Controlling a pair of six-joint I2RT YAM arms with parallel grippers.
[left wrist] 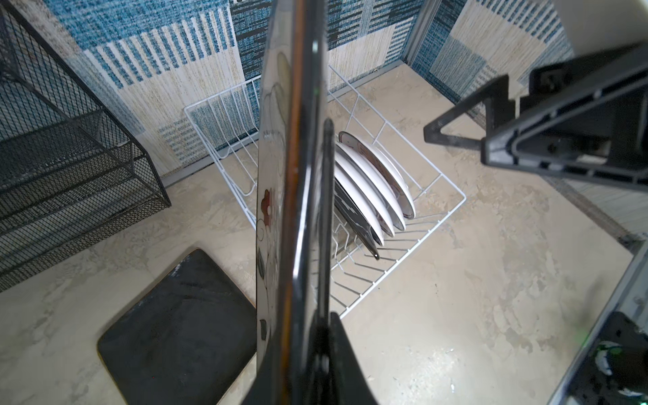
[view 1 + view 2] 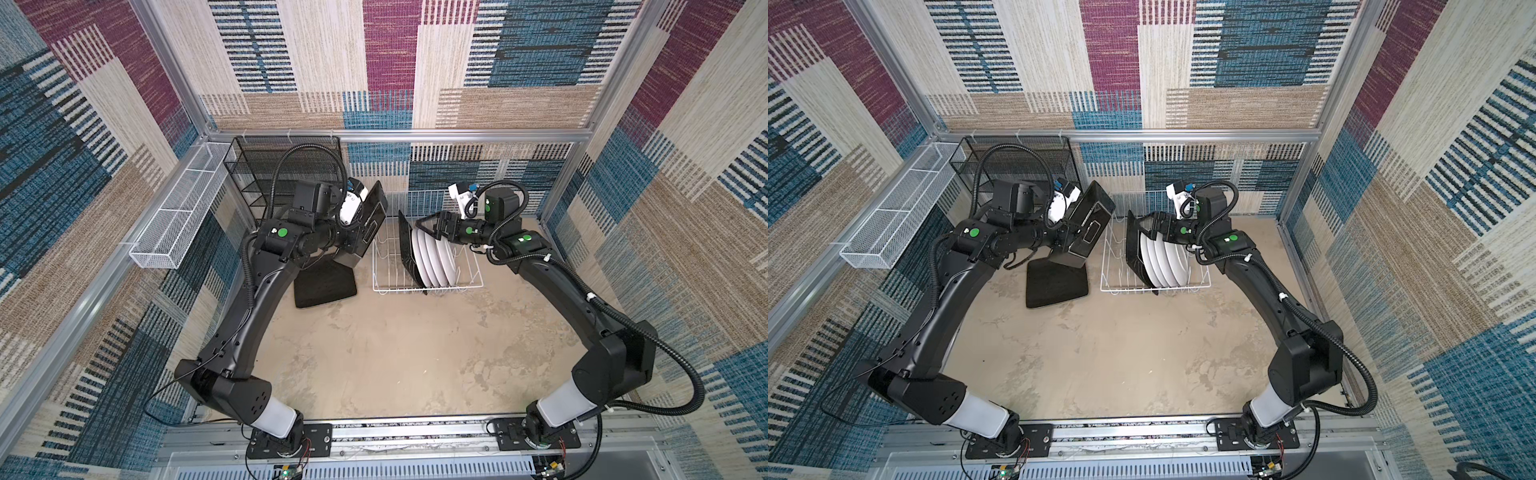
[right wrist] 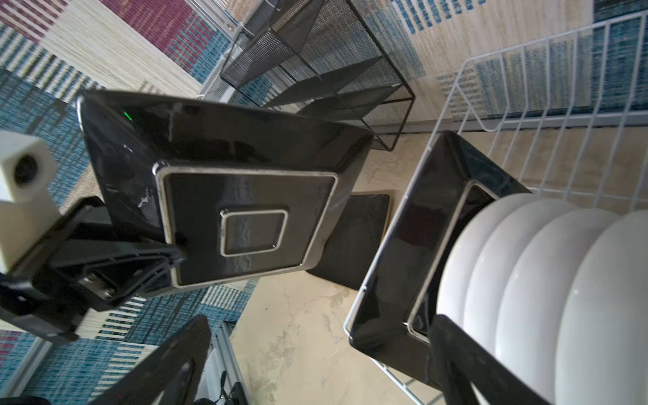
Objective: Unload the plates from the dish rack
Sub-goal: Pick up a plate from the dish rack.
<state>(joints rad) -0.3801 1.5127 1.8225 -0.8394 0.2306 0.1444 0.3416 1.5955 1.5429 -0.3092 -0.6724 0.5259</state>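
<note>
Beside the dish rack (image 2: pixel 386 266), a black mat (image 2: pixel 324 286) lay flat on the bench (image 2: pixel 395 353). A square plate (image 2: pixel 370 220) was held on edge clear of the bench, pinched at its rim by the left fingers (image 3: pixel 133 266). Left in the rack were a second square plate (image 2: pixel 407 245) and four round plates (image 2: pixel 436 257), over which the right fingers (image 3: pixel 452 343) were spread, empty; the unloading was judged under half complete.

The mottled beige tabletop (image 2: pixel 395 353) bears the white wire rack (image 2: pixel 386 266), a black mat (image 2: pixel 326 286) lying flat just beside it, and a black mesh shelf (image 2: pixel 249 183)
</note>
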